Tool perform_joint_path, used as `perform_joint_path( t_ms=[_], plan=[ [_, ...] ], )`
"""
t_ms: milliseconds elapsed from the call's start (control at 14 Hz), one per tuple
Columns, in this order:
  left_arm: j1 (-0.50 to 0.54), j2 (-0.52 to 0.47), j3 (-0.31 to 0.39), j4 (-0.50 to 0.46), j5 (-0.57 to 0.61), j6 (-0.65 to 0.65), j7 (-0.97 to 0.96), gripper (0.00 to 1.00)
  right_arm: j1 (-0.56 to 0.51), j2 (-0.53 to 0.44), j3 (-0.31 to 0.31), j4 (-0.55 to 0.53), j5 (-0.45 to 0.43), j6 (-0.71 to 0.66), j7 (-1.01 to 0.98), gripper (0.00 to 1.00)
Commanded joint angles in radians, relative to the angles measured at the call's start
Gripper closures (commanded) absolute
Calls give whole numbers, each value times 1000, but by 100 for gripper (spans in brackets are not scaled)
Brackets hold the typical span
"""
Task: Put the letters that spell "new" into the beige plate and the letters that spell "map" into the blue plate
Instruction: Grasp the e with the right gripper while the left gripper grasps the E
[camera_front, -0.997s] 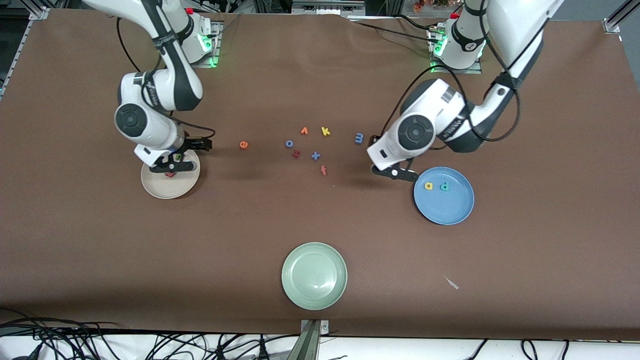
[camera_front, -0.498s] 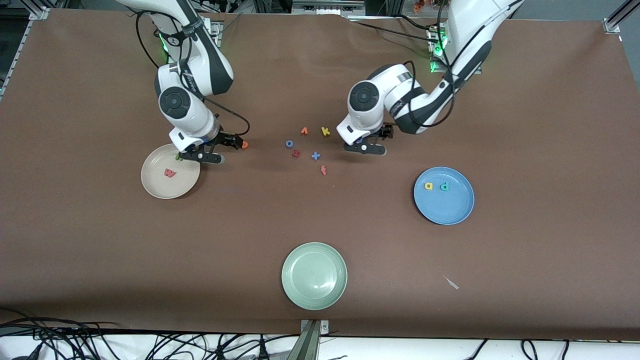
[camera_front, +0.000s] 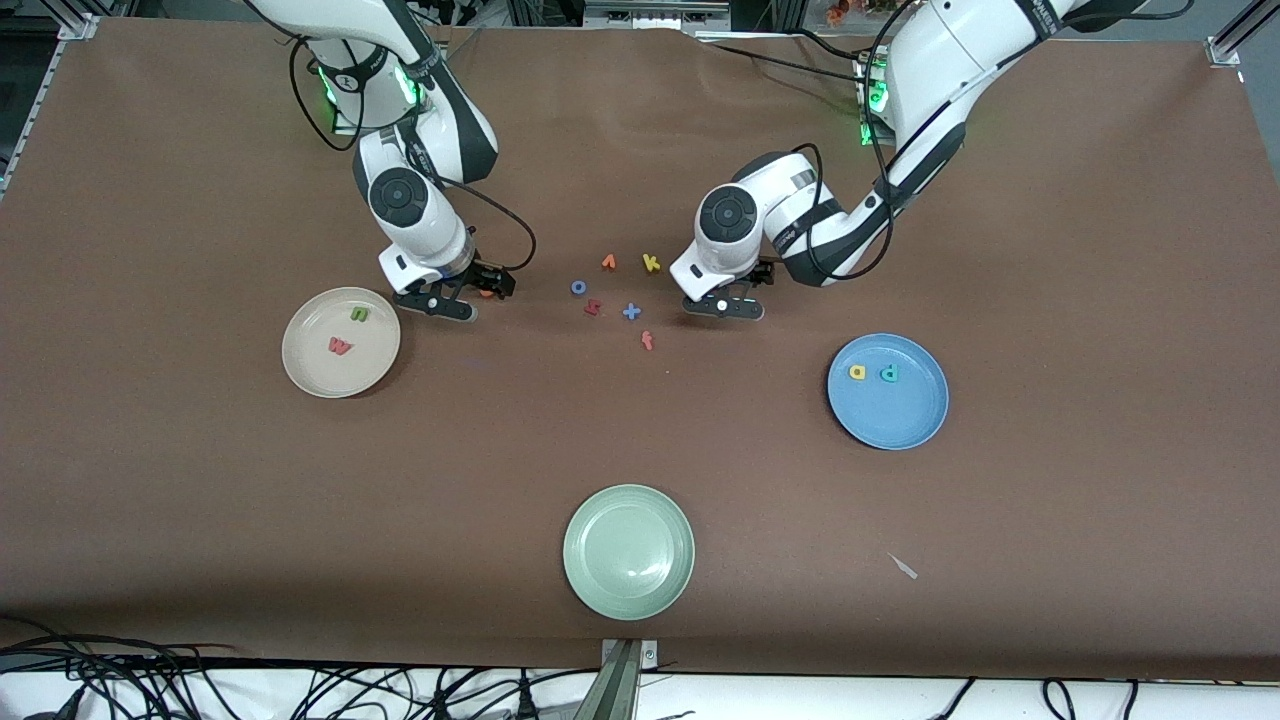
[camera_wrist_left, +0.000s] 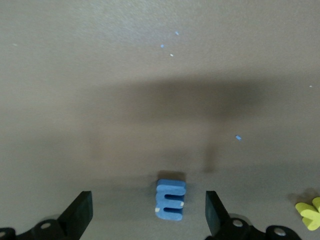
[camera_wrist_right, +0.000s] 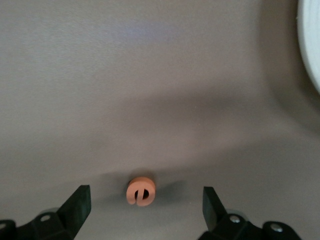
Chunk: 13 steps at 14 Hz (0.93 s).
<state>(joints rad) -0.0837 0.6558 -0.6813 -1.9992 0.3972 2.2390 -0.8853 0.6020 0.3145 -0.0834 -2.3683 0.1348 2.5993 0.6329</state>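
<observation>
The beige plate (camera_front: 300, 370) holds the green "n" (camera_front: 359, 314) and the pinkish-red "w" (camera_front: 340, 346). On the blue plate (camera_front: 900, 420) lie the yellow "a" (camera_front: 857, 373) and the teal "p" (camera_front: 888, 373). My right gripper (camera_front: 485, 286) hangs open just over the table, and the orange "e" (camera_wrist_right: 140, 191) lies between its fingers (camera_wrist_right: 79, 206) untouched. My left gripper (camera_front: 745, 287) is also open and low, its fingers (camera_wrist_left: 216, 214) astride the blue-purple "m" (camera_wrist_left: 170, 200), clear of it. In the front view the left hand hides the "m".
Loose letters lie between the two grippers: orange "v" (camera_front: 608, 262), yellow "k" (camera_front: 651, 263), blue "o" (camera_front: 578, 287), a red letter (camera_front: 592, 308), blue "x" (camera_front: 631, 312), an orange-red letter (camera_front: 647, 341). A pale green plate (camera_front: 628, 550) sits near the front edge.
The right gripper left the beige plate, where the green "n" now lies, and moved over the "e". The left gripper swung from beside the blue plate to over the "m".
</observation>
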Motion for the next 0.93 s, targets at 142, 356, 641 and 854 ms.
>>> perform_joint_path(
  t_ms=[142, 356, 641, 854],
  plan=[
    [-22, 16, -14, 13, 26, 5, -29, 5, 12, 38, 25, -3, -1, 67, 43, 12],
    [-22, 18, -14, 11, 26, 4, -26, 19, 13, 37, 28, -3, -1, 67, 41, 28],
    [-22, 25, -14, 11, 26, 4, -14, 36, 13, 37, 28, -2, -4, 67, 25, 47],
    [-21, 25, -14, 14, 26, 2, -12, 87, 13, 37, 28, -2, -4, 67, 18, 52]
  ],
)
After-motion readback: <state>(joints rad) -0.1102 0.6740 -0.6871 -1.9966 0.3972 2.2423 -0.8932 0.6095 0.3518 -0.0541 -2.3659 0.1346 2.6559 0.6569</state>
